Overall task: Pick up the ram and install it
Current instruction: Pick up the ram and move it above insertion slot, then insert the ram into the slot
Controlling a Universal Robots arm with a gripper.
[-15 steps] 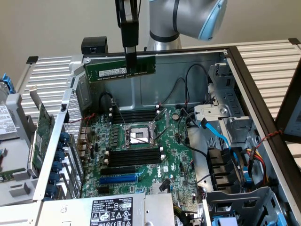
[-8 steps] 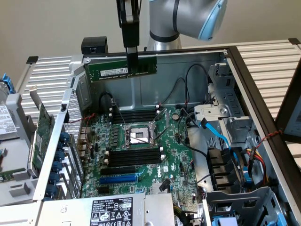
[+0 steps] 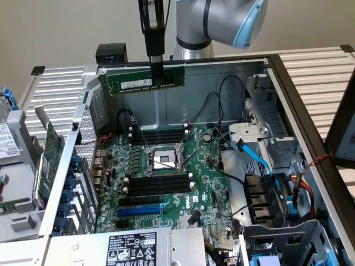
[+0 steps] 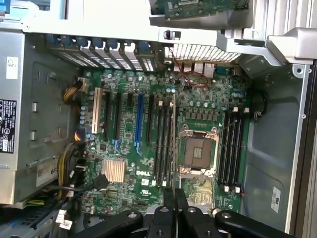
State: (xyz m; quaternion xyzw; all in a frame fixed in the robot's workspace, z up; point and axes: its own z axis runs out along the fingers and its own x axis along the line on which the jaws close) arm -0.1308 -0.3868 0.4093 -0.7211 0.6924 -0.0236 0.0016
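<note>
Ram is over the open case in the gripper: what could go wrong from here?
1. The gripper pinches the ram off-centre, nearer one end, so it may tilt when pressed.
2. The bare CPU socket lies between the two banks of memory slots; a slip could strike it.
3. Black cables drape close to the far bank.

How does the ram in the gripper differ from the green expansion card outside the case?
The ram is a narrow stick with a white label; the expansion card is broader. The ram hangs roughly level above the case, pinched by the gripper; the expansion card stands tilted outside it, untouched. Both are green circuit boards.
</note>
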